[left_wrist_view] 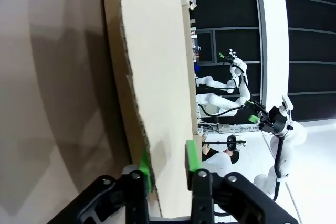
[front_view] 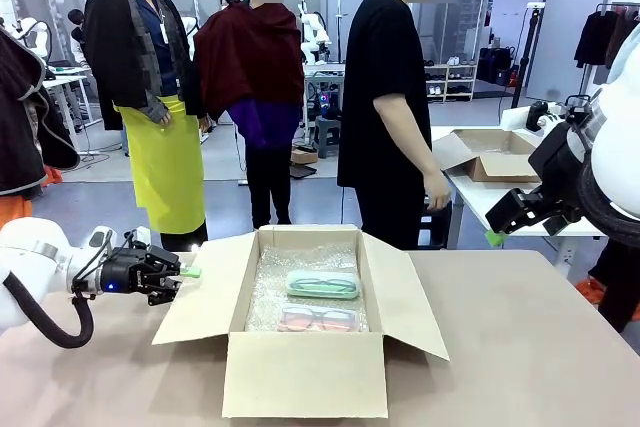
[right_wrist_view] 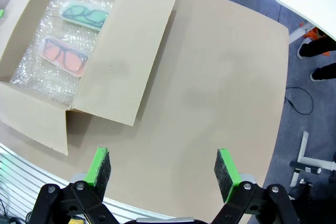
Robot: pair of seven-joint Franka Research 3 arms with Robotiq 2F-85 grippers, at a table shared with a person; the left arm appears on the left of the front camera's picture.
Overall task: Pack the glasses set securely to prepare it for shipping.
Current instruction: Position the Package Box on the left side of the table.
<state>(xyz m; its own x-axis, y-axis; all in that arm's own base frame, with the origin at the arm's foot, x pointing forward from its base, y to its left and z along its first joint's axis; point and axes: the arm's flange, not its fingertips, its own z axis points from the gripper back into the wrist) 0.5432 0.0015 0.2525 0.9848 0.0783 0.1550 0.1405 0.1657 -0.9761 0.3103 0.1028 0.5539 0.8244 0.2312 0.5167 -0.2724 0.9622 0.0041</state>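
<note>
At nine o'clock of the box (front_view: 305, 372), the left gripper (left_wrist_view: 167, 163) has its jaws clamped on the left flap (front_view: 205, 287); right gripper (right_wrist_view: 164, 174) gapes wide, empty; a hard pull could tear the flap or drag the box, jostling the cases (front_view: 322, 284).

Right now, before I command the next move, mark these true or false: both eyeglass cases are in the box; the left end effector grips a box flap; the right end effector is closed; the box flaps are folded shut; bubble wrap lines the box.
1. The mint-green eyeglass case and pink eyeglass case lie inside the cardboard box: true.
2. The left end effector is clamped on the box's left flap: true.
3. The right end effector is closed: false, it is open above the table.
4. The flaps are folded shut: false, they are open.
5. Bubble wrap lines the box: true.
</note>
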